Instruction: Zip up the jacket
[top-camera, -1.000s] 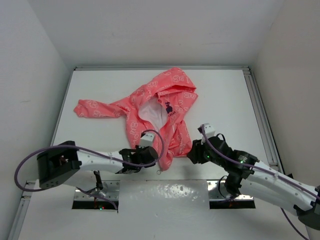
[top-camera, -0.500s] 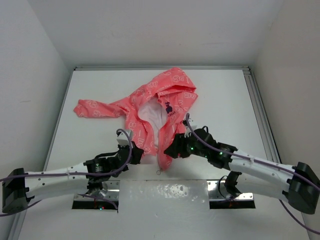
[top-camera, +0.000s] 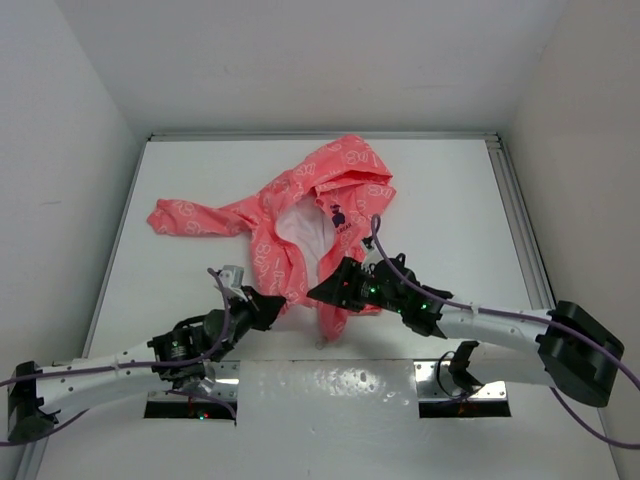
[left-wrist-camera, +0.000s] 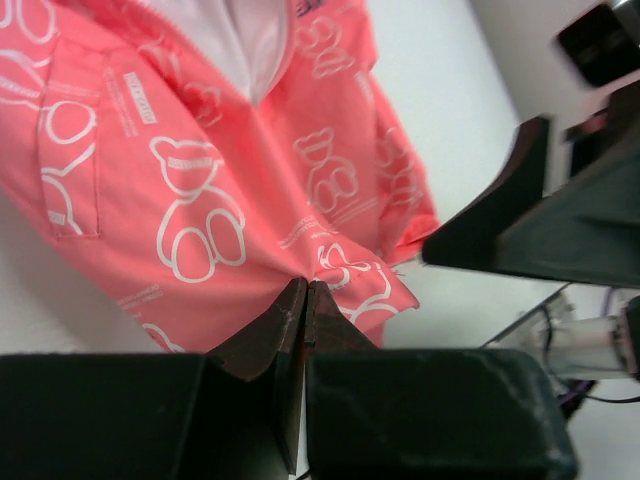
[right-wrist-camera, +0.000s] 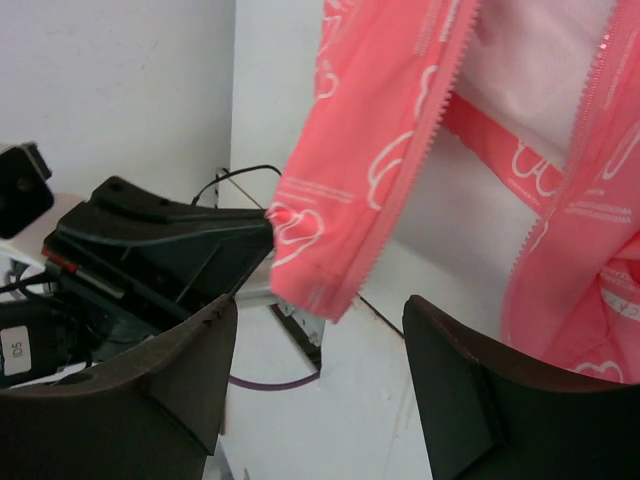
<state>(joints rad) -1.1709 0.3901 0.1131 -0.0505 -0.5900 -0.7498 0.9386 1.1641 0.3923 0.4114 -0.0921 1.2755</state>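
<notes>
The coral-pink jacket (top-camera: 345, 190) lies open in the middle of the table, hood at the far end, one sleeve (top-camera: 185, 217) stretched left, white lining (top-camera: 305, 228) showing. My left gripper (top-camera: 274, 300) is shut on the bottom hem of the jacket's left front panel; in the left wrist view pink fabric (left-wrist-camera: 200, 180) is pinched at its tips (left-wrist-camera: 305, 290). My right gripper (top-camera: 322, 291) is open beside the hem. In the right wrist view the lifted hem corner (right-wrist-camera: 330, 250) with its zipper teeth hangs just beyond the spread fingers (right-wrist-camera: 320, 340). The zipper slider's small pull ring is visible near the hem in the top view.
A shiny metal plate (top-camera: 330, 385) spans the near table edge between the arm bases. A metal rail (top-camera: 515, 220) runs along the right side. White walls close in the table on three sides. A purple cable (right-wrist-camera: 265, 383) lies near the left arm.
My right gripper has moved left to the jacket's bottom hem. My left arm has moved up, still holding the hem corner, which is now lifted.
</notes>
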